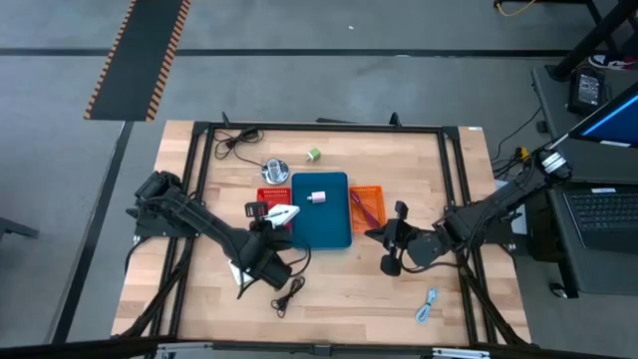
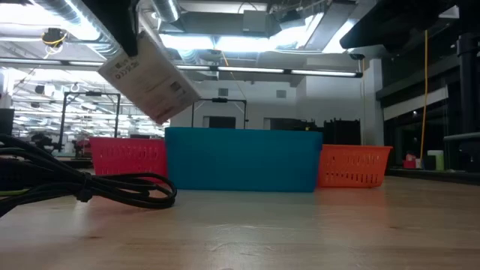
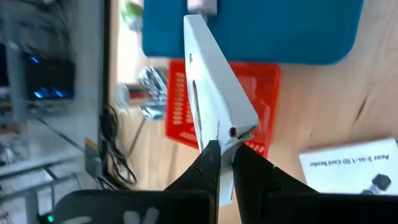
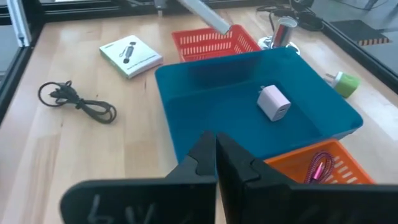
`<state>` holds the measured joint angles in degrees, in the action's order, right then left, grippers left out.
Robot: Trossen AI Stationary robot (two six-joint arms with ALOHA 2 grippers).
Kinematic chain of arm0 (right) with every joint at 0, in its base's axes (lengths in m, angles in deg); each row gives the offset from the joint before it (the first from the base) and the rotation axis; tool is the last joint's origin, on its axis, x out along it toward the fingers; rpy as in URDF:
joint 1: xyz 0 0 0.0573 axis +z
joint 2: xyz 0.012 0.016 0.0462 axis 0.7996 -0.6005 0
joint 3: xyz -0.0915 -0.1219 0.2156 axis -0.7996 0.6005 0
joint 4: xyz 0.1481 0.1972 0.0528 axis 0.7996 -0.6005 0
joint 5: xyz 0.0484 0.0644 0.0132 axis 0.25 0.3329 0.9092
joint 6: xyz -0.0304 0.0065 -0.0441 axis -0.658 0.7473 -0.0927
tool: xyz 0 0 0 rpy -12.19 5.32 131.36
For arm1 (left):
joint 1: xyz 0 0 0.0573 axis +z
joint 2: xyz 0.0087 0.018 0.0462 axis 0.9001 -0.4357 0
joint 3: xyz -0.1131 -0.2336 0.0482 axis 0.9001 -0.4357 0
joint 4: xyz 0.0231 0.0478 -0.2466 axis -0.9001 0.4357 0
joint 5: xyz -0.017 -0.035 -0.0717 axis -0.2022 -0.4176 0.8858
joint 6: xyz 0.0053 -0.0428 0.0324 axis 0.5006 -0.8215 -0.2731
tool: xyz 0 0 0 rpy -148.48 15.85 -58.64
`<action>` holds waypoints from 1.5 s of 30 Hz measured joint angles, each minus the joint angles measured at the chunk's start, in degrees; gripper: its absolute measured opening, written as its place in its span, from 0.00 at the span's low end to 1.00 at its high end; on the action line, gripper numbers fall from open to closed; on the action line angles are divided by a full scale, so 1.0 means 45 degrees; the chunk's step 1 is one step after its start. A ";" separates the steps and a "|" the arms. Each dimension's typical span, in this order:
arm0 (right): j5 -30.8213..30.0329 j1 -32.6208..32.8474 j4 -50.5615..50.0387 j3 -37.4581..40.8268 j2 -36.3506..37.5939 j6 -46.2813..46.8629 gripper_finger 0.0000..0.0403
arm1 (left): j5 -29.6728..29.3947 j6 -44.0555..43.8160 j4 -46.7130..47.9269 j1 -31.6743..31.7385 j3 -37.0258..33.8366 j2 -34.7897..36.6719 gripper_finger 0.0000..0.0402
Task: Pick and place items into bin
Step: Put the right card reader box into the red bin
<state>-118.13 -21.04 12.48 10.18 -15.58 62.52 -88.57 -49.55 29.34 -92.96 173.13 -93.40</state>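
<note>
My left gripper (image 3: 225, 149) is shut on a white card (image 3: 214, 93) and holds it in the air over the red basket (image 1: 271, 197), just left of the blue bin (image 1: 321, 224). A pale block (image 4: 273, 102) lies on the bin's floor. A second white card (image 4: 130, 56) lies flat on the table near my left arm. My right gripper (image 4: 216, 140) hovers shut and empty at the bin's right, over the orange basket (image 4: 311, 168), which holds a reddish cable (image 4: 320, 168). A small green-and-white object (image 1: 314, 155) sits on the table beyond the bin. My left gripper pinches the white card between its two fingers at the card's near corner (image 3: 231, 135). The fingers come slanting down from the table's left. The card reaches away from the fingertips toward the bin, lifted clear and tilted (image 2: 150, 75).
A shiny silver round object (image 1: 276, 170) stands behind the red basket. One black cable (image 1: 289, 294) lies coiled near the front edge, another (image 1: 234, 140) at the far left. A blue-white cable (image 1: 429, 304) lies at the front right. A dark frame (image 1: 449, 179) borders the table.
</note>
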 joint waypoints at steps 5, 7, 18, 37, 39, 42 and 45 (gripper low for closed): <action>0.0005 -0.0128 -0.0004 -0.0002 -0.0005 -0.0278 0.00 | 0.1129 0.0042 -0.0011 0.0700 -0.0004 -0.0035 0.05; 0.0005 -0.0195 -0.0007 0.0002 -0.0005 -0.0309 0.00 | 0.1183 0.0131 -0.0014 0.0900 -0.0004 -0.0035 0.05; 0.0014 -0.0349 -0.0032 0.0002 -0.0005 -0.0818 0.00 | 0.1324 0.1090 -0.0014 0.1691 -0.0004 -0.0035 0.05; 0.0015 -0.0767 -0.0032 0.0003 -0.0015 -0.1279 0.00 | 0.0626 0.4336 -0.0005 0.1839 0.2093 -0.0029 0.05; 0.0011 -0.0767 -0.0032 0.0001 -0.0015 -0.1293 0.00 | -0.0019 0.4793 -0.0022 0.1589 0.2732 0.0044 0.05; 0.0015 -0.0767 -0.0053 0.0000 -0.0015 -0.1294 0.00 | -0.1340 0.5519 -0.0029 0.1062 0.3675 0.0285 0.05; 0.0015 -0.0767 -0.0100 0.0003 -0.0015 -0.1294 0.00 | -0.3122 0.5642 -0.0031 0.0308 0.4255 0.0857 0.05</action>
<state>-118.07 -24.49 12.03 10.20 -15.65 56.69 -102.62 -24.16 29.21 -91.57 192.27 -89.54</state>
